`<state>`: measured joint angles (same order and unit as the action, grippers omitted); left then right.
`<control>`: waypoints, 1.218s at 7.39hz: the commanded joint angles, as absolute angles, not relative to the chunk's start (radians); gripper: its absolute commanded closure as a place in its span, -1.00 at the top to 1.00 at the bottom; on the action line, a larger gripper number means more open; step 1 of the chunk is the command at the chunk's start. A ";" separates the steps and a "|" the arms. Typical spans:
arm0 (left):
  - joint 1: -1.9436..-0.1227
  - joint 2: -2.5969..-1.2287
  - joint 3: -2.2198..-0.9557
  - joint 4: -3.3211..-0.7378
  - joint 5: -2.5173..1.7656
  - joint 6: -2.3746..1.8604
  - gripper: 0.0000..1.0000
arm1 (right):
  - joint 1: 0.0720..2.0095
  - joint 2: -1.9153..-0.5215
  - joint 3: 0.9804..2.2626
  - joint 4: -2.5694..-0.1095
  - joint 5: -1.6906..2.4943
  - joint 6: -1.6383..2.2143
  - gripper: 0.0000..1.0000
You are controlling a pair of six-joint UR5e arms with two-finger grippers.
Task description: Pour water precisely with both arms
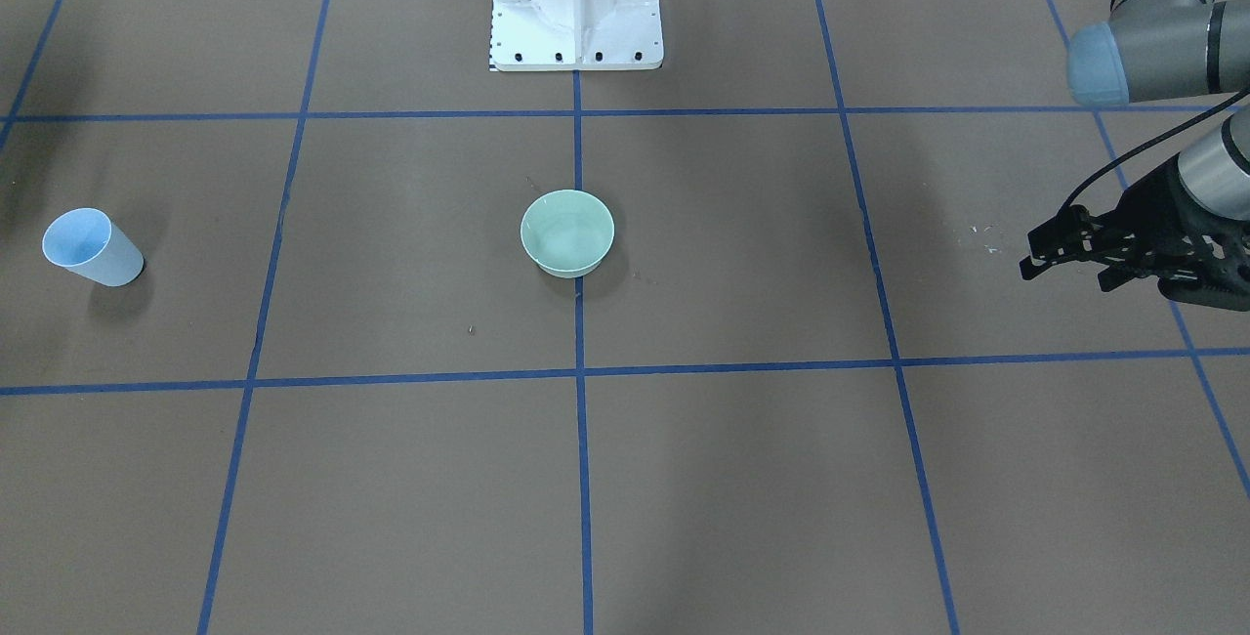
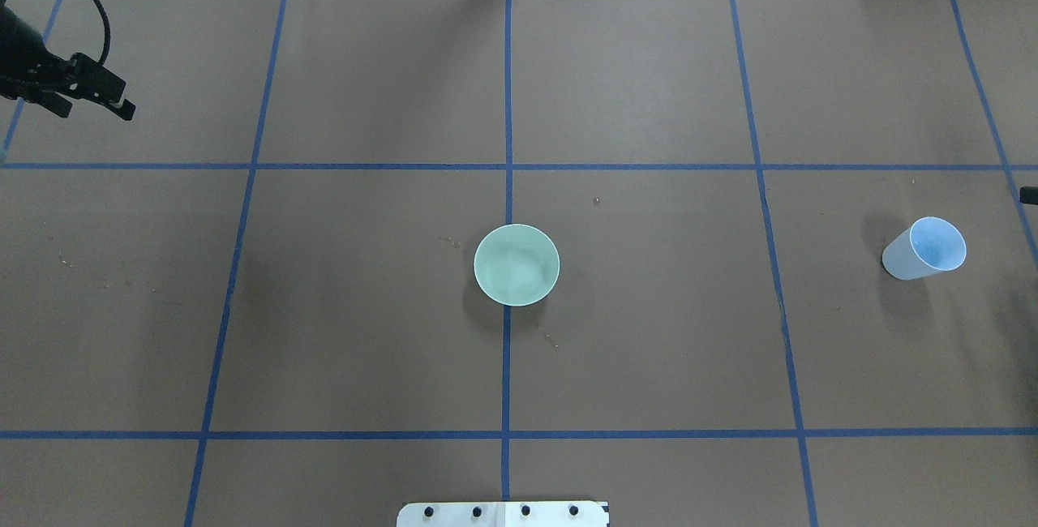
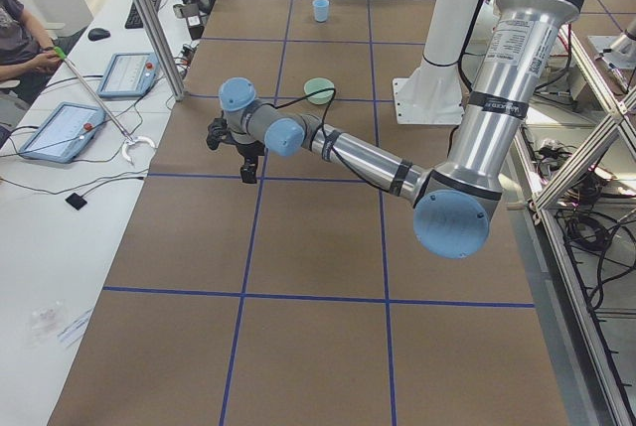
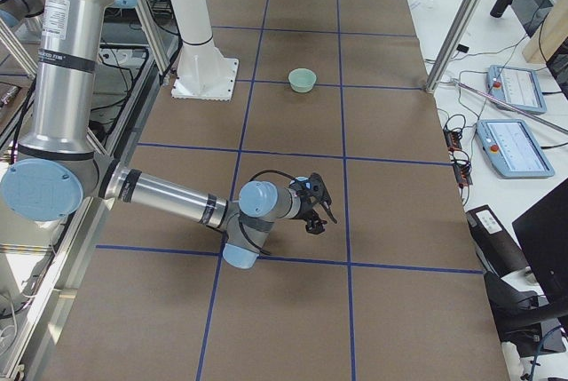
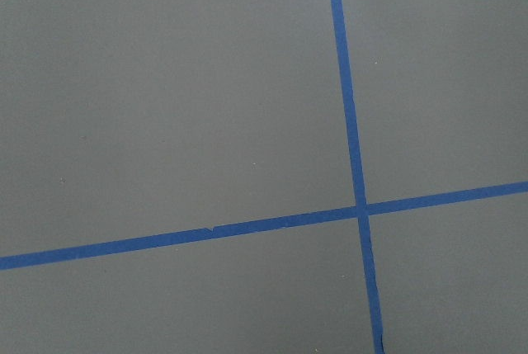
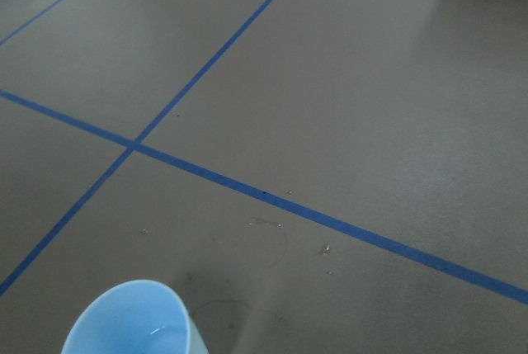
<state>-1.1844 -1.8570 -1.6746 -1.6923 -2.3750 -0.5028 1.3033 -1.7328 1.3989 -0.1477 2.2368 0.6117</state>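
The light blue cup (image 2: 924, 249) is standing upright on the brown table (image 2: 365, 365), far to the robot's right side. The water (image 6: 158, 333) is lying inside this cup; in the right wrist view it is showing only as a small white glint near the bottom. The pale green bowl (image 2: 516, 264) is sitting in the middle of the table, on the central line of blue tape (image 2: 507, 105), well apart from the cup.

The left arm (image 3: 497, 98) is reaching out over the table's left end, far from both vessels. Its left pincer (image 2: 96, 108) is hanging above the bare table with its two fingers spread apart, and it is holding nothing. The left wrist camera is showing only table and crossing tape.

The right arm (image 4: 169, 194) is stretching low over the table near the cup's end. The right pincer (image 4: 319, 217) is showing clearly only in the side views, and it is wide open. The cup's rim is lying at the bottom edge of the right wrist view.
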 commanded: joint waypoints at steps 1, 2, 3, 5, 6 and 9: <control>-1.181 -1.917 -1.680 -1.605 -2.315 -0.508 0.98 | 1.363 -1.650 1.408 -0.422 2.241 0.537 0.98; -1.155 -1.922 -1.719 -1.600 -2.303 -0.614 0.98 | 1.373 -1.620 1.413 -0.548 2.244 0.453 0.98; -1.087 -1.927 -1.773 -1.600 -2.301 -0.738 0.99 | 1.402 -1.561 1.426 -0.683 2.269 0.383 0.98; -0.944 -1.980 -1.840 -1.594 -2.238 -0.982 0.99 | 1.419 -1.534 1.440 -0.832 2.310 0.284 0.98; -0.913 -1.991 -1.848 -1.594 -2.235 -1.014 0.99 | 1.411 -1.536 1.454 -0.880 2.312 0.284 0.98; -0.662 -2.148 -1.833 -1.484 -2.096 -1.209 0.98 | 1.378 -1.537 1.471 -0.986 2.330 0.281 0.96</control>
<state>-0.7640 -2.0678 -1.8418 -1.5564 -2.1688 -1.1535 1.3881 -1.5369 1.4666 -0.9405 2.3174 0.2831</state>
